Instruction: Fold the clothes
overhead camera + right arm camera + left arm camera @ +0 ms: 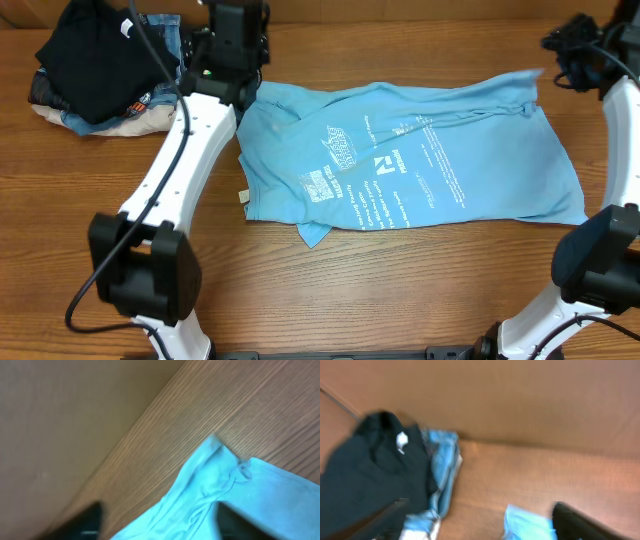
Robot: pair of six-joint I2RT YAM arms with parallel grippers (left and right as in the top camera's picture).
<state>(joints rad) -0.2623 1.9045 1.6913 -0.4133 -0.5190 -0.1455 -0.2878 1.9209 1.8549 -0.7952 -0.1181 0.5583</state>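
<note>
**T-shirt [420, 160] laid out mid-frame, both claws wide at its top corners**

My guess is the step is grabbing the two upper corners for a fold. Pinch right at the corners, both at once, and lift evenly so the cloth doesn't skew. The left claw [482, 520] and right claw [160, 520] both stand wide, gripping nothing. The shirt is sky blue, lying sideways on the table [400, 290] with its print up. It's wrinkled along the top edge, and a small flap pokes out at the bottom. The pile of dark clothes [100, 70] sits upper left.

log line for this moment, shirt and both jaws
T-shirt: spread on table, print up | left jaws: open, near its far-left corner | right jaws: open, over far-right corner | other clothes: piled far left
</note>
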